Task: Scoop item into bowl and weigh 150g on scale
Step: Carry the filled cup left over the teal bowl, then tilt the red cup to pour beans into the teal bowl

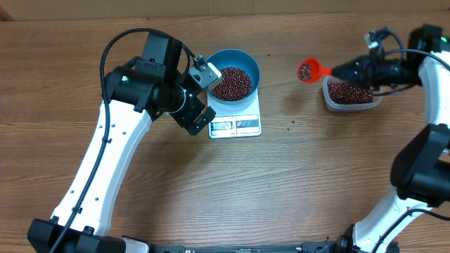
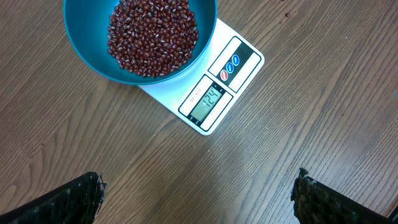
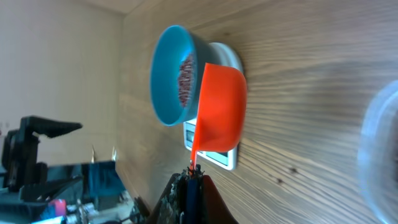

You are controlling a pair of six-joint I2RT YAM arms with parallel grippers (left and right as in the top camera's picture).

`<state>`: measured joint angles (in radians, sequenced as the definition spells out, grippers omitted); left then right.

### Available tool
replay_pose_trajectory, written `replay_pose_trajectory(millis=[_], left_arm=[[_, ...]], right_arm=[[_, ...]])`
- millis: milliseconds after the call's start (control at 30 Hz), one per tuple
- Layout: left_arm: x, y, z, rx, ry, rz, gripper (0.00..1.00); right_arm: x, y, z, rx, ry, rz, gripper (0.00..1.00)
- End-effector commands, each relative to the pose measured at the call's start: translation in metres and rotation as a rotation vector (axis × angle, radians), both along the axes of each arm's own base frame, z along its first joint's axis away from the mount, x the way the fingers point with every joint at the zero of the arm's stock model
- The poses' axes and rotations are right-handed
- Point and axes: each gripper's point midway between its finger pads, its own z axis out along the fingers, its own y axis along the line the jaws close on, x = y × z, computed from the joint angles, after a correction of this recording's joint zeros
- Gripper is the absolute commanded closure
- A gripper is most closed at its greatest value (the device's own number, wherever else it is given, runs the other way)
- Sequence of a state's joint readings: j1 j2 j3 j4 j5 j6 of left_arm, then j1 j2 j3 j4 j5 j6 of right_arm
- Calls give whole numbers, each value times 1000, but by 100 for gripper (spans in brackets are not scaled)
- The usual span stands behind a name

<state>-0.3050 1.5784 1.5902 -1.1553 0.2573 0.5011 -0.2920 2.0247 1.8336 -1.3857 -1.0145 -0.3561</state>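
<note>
Bowl (image 1: 239, 56) sits squarely on the scale (image 1: 235, 125), back of centre on the worktop (image 1: 316, 176), and holds a heap of beans (image 1: 230, 83) below its rim. The display (image 2: 208, 99) is lit. Its digits appear to read short of target, though I would not vouch for each one. Left jaws are spread wide and empty, hovering just left of bowl and scale and touching neither. Right jaws are pressed together on the handle of the scoop (image 1: 308, 70), which hangs loaded with beans between the bowl and the tub (image 1: 351, 107) at the right. Judgement: the step in hand is a topping-up pour. To do it well, carry the scoop level and bring its lip over the bowl's middle. Tip gradually so beans trickle rather than dump, pausing for the reading to settle. Do not lean on bowl or scale, as contact would falsify the weight. The left arm should hold off the scale.
</note>
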Motion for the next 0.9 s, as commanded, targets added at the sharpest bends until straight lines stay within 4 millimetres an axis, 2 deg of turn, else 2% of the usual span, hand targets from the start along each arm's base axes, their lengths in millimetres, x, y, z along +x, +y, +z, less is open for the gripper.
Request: replay_pose_trajectory(millis=[0, 200, 467, 667, 867], left_arm=[[0, 1, -4, 7, 5, -10, 0], [0, 1, -4, 7, 5, -10, 0], [0, 1, -4, 7, 5, -10, 0], [0, 1, -4, 7, 5, -10, 1], [0, 1, -4, 7, 5, -10, 0]], right_arm=[[6, 27, 27, 8, -70, 59, 96], [8, 78, 48, -9, -102, 148, 96], [16, 132, 47, -168, -105, 167, 96], [17, 162, 39, -279, -113, 160, 96], [18, 180, 28, -401, -146, 156, 96]])
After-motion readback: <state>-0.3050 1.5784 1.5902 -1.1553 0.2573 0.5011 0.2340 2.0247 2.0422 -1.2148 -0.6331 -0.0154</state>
